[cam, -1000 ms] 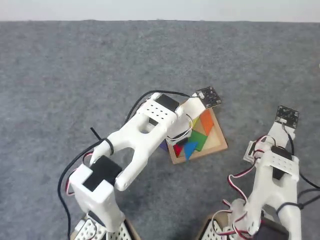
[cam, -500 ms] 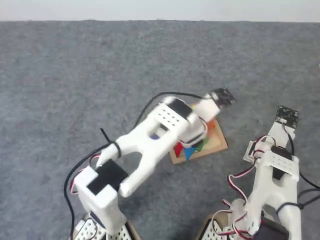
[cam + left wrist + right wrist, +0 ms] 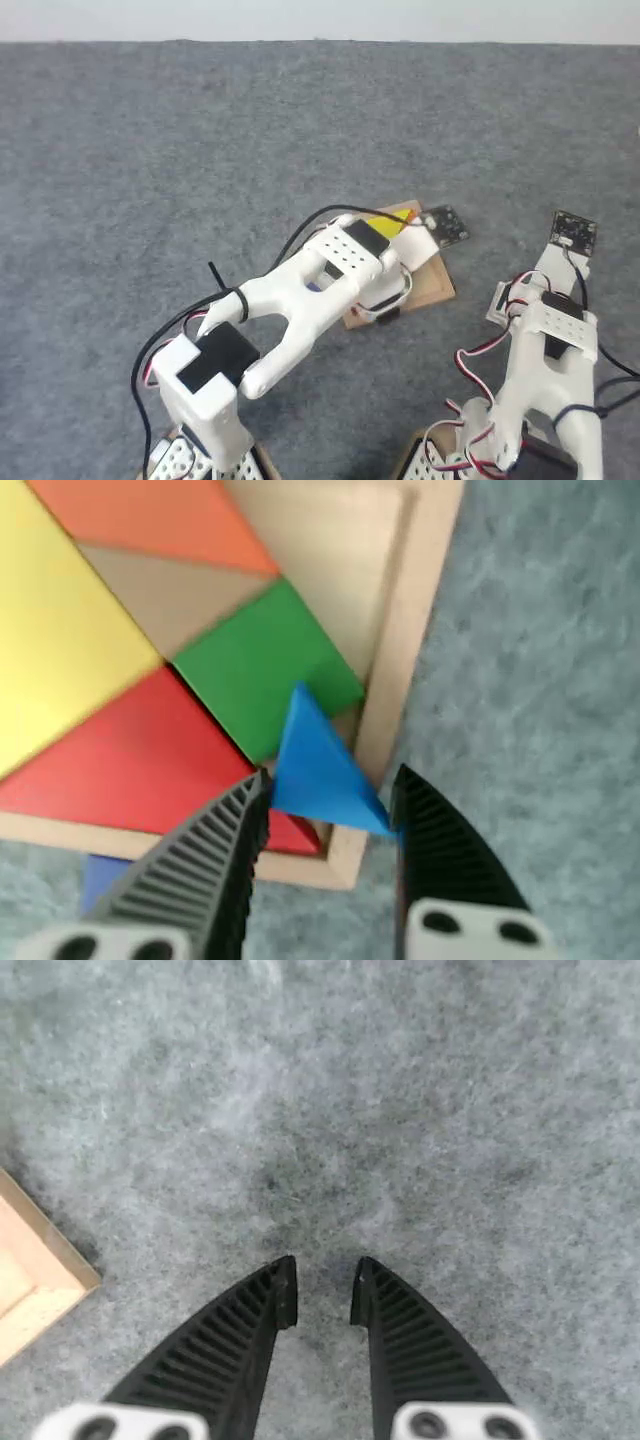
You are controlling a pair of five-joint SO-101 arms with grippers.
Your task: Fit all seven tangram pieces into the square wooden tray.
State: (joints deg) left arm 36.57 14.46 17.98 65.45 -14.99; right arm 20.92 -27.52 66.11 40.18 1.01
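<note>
the square wooden tray point(image 3: 400, 650) lies flat. inside it a yellow triangle point(image 3: 60, 650), an orange piece point(image 3: 170, 520), a green piece point(image 3: 255, 665) and a red triangle point(image 3: 140, 750) lie flat, edges touching. a small blue triangle point(image 3: 315, 765) stands tilted over the tray's corner, between the left gripper's open fingers. a bluish piece point(image 3: 100, 875) lies just outside the rim.

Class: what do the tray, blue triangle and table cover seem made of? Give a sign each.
The tray: likely bare wood; pale tan, unpainted. The blue triangle: probably painted wood; flat, even matt colour. The table cover: felt or carpet; grey, fuzzy, mottled.
</note>
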